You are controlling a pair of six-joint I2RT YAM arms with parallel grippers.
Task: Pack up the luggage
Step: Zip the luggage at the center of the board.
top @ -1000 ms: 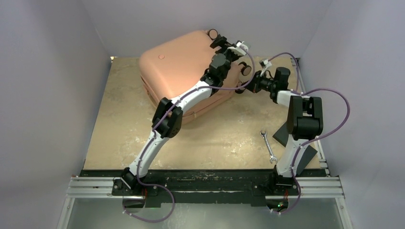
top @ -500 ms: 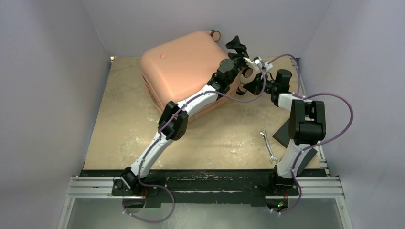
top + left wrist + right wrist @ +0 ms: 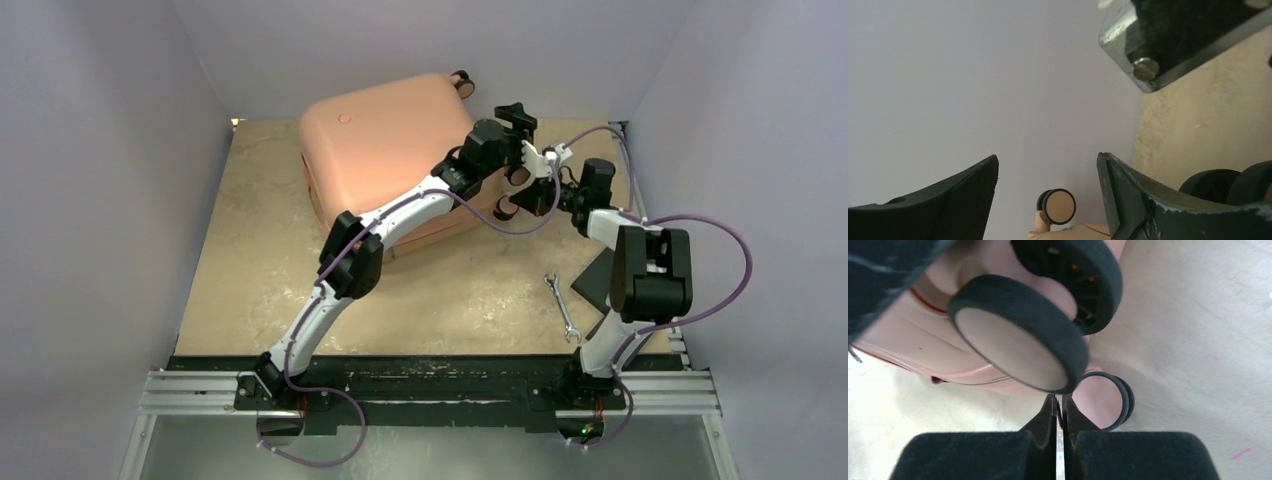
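Resting well apart from the wrench (image 3: 562, 308), luggage (image 3: 385, 150) lies farther left

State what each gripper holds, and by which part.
Nothing. The left gripper stands open and empty; the right gripper is shut beside the luggage, gripping nothing visible.

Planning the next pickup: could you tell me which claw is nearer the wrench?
Right. The right claw is beside the luggage, beyond the wrench; the left claw hovers farther back.
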